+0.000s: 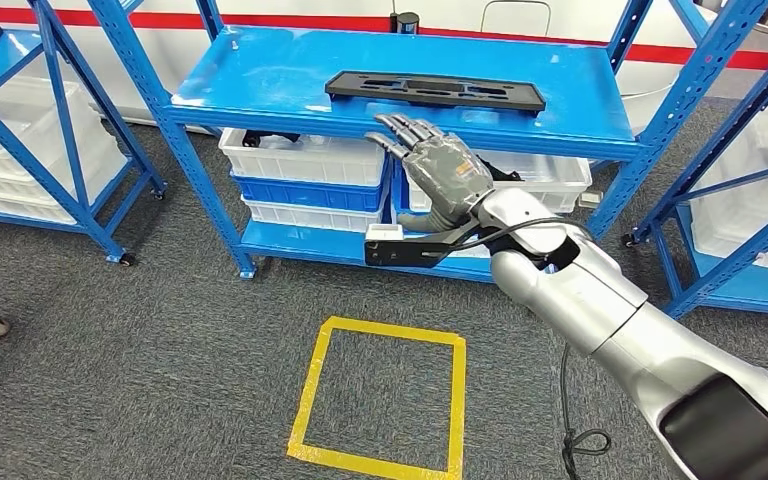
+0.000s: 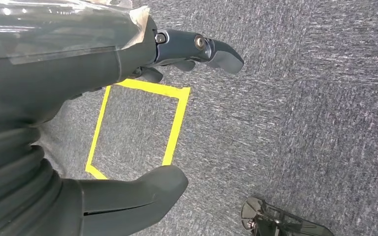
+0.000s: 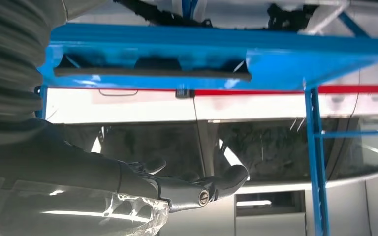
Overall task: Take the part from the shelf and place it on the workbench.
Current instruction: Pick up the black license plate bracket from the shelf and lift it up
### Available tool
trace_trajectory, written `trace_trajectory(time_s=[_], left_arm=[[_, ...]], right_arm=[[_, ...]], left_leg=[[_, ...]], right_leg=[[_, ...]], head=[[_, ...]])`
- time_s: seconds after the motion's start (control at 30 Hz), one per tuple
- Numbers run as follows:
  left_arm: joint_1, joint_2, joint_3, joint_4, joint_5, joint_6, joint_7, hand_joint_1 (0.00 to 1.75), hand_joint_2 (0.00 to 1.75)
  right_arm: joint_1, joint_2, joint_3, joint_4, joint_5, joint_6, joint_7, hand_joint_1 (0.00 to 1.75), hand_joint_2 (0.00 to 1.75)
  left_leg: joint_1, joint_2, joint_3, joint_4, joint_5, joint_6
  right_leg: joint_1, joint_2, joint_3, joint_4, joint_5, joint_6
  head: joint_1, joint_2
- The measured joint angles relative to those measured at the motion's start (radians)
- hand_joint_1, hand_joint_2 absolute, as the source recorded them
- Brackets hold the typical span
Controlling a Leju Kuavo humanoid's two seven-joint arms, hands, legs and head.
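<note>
The part (image 1: 434,91) is a long, flat black piece with cut-out slots, and it looks like matte plastic. It lies flat on the top board of the blue metal shelf (image 1: 260,75), near the front edge of the board. The right hand (image 1: 438,168) is raised in front of the shelf, just below this front edge. Its fingers (image 1: 400,128) are apart and almost straight, and they point up toward the part; the tips are near the edge of the board but they do not touch the part, and the hand holds nothing. In the right wrist view the part (image 3: 152,72) shows as a dark strip on the glossy blue board, well apart from the fingers (image 3: 226,179).

The left hand (image 2: 128,123) hangs over the grey, rough carpet floor (image 2: 300,123). Its fingers (image 2: 216,51) are apart and nothing is in them. Under it a yellow tape square (image 2: 174,125) is stuck on the carpet.

On the lower boards of the shelf stand white plastic bins (image 1: 300,158) and two blue bins (image 1: 305,192).
</note>
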Motion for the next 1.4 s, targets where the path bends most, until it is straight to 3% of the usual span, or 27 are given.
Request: trace_trajectory(time_s=[0.17, 0.47, 0.6, 1.0, 1.4], left_arm=[[0.000, -0.001, 0.007, 0.000, 0.000, 0.000, -0.002, 0.00, 1.75], [0.000, -0.007, 0.014, 0.001, -0.013, -0.007, -0.001, 0.00, 1.75], [0.000, -0.007, 0.015, 0.002, -0.021, -0.017, -0.002, 0.00, 0.00], [-0.001, -0.006, 0.015, 0.002, -0.050, -0.046, 0.006, 0.00, 0.00], [-0.001, -0.006, 0.021, 0.002, -0.046, -0.051, 0.006, 0.00, 0.00]], right_arm=[[0.001, 0.025, 0.025, 0.061, 0.011, -0.017, -0.005, 0.00, 1.75], [0.074, 0.091, 0.038, 0.236, 0.055, -0.137, -0.005, 0.00, 1.75], [0.108, 0.121, 0.035, 0.310, 0.085, -0.167, 0.012, 0.00, 1.75], [0.149, 0.224, -0.055, 0.581, 0.191, -0.243, 0.129, 0.00, 1.75], [0.146, 0.242, -0.158, 0.643, 0.188, -0.287, 0.130, 0.00, 1.75]], left_leg=[[-0.001, 0.000, 0.000, 0.000, 0.000, 0.000], [-0.001, 0.000, 0.000, 0.000, 0.000, 0.000], [0.000, 0.000, 0.000, 0.000, 0.000, 0.000], [-0.001, 0.000, 0.000, 0.000, 0.000, 0.000], [0.000, 0.000, 0.000, 0.000, 0.000, 0.000]], right_leg=[[0.000, 0.000, 0.000, 0.000, 0.000, 0.000], [0.000, 0.000, 0.000, 0.000, 0.000, 0.000], [0.000, 0.000, -0.001, 0.000, 0.000, 0.000], [0.000, 0.000, -0.001, 0.000, 0.000, 0.000], [0.000, 0.000, -0.001, 0.000, 0.000, 0.000]], head=[[0.000, 0.000], [0.000, 0.000], [0.000, 0.000], [0.000, 0.000], [0.000, 0.000]])
